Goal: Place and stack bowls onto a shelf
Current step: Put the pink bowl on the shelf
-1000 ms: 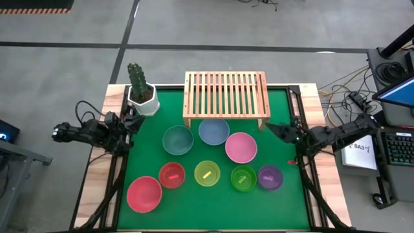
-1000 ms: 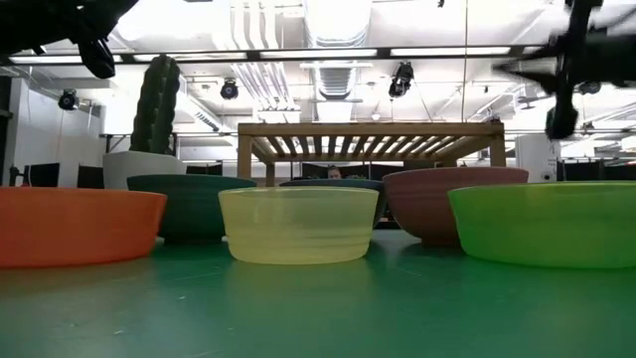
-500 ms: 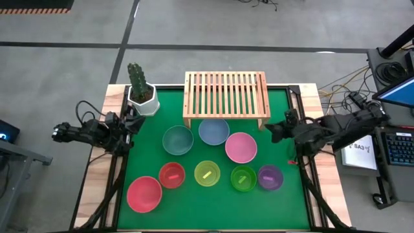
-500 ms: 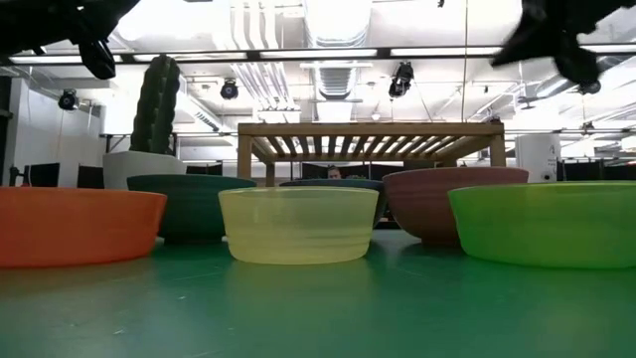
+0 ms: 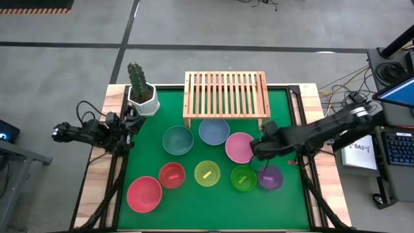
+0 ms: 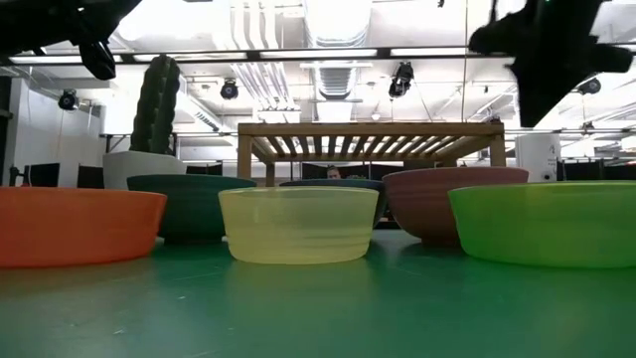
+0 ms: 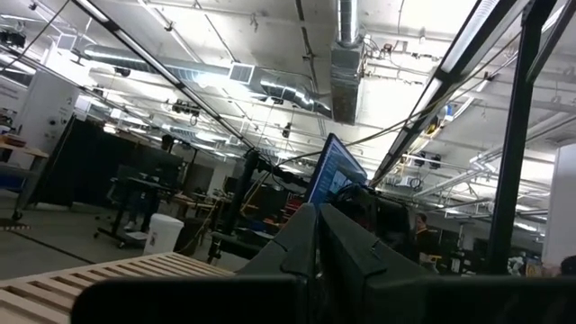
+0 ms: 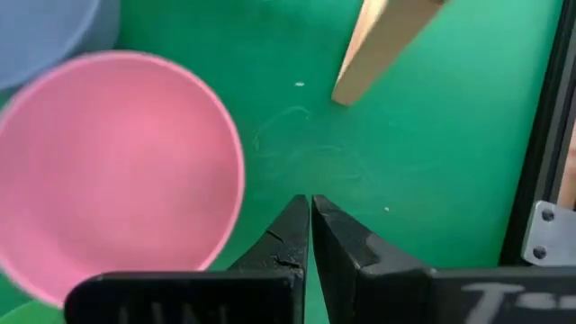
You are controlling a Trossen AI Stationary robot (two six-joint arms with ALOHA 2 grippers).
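Observation:
Eight bowls sit on their bases on the green mat: teal (image 5: 178,140), blue (image 5: 213,131), pink (image 5: 240,147), red-pink (image 5: 143,194), red (image 5: 172,175), yellow (image 5: 207,174), green (image 5: 243,178) and purple (image 5: 270,177). The light-wood slatted shelf (image 5: 226,96) stands on its legs at the far edge and carries nothing. My right gripper (image 5: 257,150) hangs shut above the mat, just right of the pink bowl's rim (image 8: 236,162), its fingertips (image 8: 310,205) pointing down. My left gripper (image 5: 132,123) waits shut at the table's left edge, its fingertips (image 7: 317,211) tilted upward.
A white pot with a cactus (image 5: 142,94) stands at the far left corner, next to the shelf. The shelf's right leg (image 8: 382,45) is close to my right gripper. Bare mat lies between the pink bowl and the table's right edge (image 5: 304,149).
My right arm has lowered its gripper over the mat at the pink bowl's right side, and has tipped its fingers downward. The bowls have stayed in place.

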